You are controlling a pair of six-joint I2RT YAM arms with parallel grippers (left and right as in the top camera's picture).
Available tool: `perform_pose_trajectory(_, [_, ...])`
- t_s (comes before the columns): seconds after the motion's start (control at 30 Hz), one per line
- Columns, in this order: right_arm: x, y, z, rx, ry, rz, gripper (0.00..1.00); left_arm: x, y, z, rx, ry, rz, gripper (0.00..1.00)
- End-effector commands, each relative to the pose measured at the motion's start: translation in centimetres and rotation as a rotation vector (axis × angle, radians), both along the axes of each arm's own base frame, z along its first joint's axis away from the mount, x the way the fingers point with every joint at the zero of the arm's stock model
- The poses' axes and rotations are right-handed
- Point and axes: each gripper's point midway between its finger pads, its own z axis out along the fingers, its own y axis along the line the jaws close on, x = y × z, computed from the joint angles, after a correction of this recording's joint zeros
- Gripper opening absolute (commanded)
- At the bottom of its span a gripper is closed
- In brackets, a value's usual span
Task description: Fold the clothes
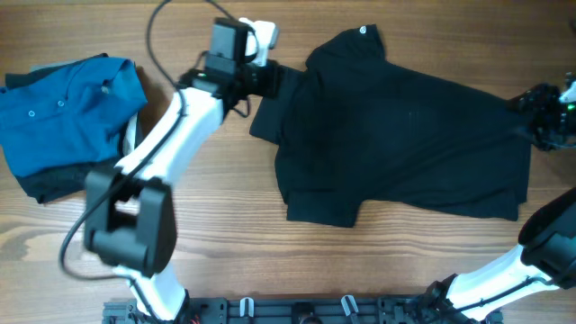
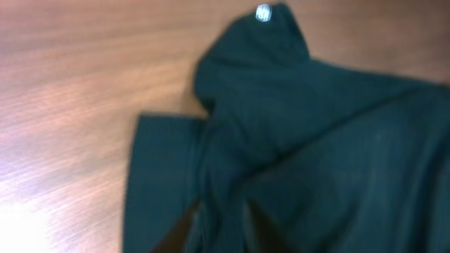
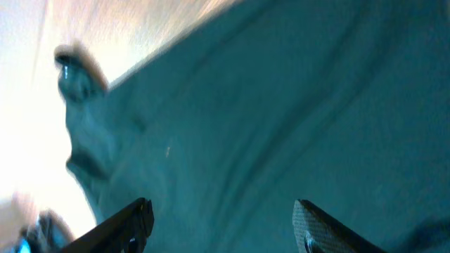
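Note:
The black shirt (image 1: 405,135) lies spread on the wooden table, with its white round logo (image 1: 364,31) at the far edge. My left gripper (image 1: 274,79) is at the shirt's left edge by a sleeve. In the left wrist view its fingers (image 2: 219,235) sit close together with nothing between them, and the logo (image 2: 262,13) shows at the top. My right gripper (image 1: 531,106) is at the shirt's right edge. In the right wrist view its fingers (image 3: 221,225) are wide apart over the fabric (image 3: 281,105) and hold nothing.
A blue button-up shirt (image 1: 63,108) lies at the table's left on top of a dark grey garment (image 1: 49,187). Bare wood (image 1: 225,207) shows between that pile and the black shirt. The arm bases stand along the front edge.

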Motion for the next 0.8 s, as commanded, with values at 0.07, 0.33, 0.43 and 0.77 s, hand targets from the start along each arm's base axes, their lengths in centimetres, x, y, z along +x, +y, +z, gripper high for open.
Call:
perform_pose_trajectory(0.07, [1.5,5.4,1.8,0.019,-0.065,0.187,0.68,1.8,-5.4,-8.0,-0.063,0.029,-0.024,0.15])
perform_pose_trajectory(0.33, [1.2,8.8,0.8,-0.040,0.031,0.288,0.69,3.4,-2.3,-16.5,-0.049,0.168,0.229,0.13])
perform_pose_trajectory(0.43, [-0.4,8.5,-0.3,-0.116,0.152,0.275,0.69,3.6,2.7,-18.9,0.048,0.221,0.353,0.07])
perform_pose_trajectory(0.77, [-6.4,5.8,-3.0,-0.232,0.510,0.071,0.73,3.1,19.7,-15.1,0.001,0.392,0.642,0.08])
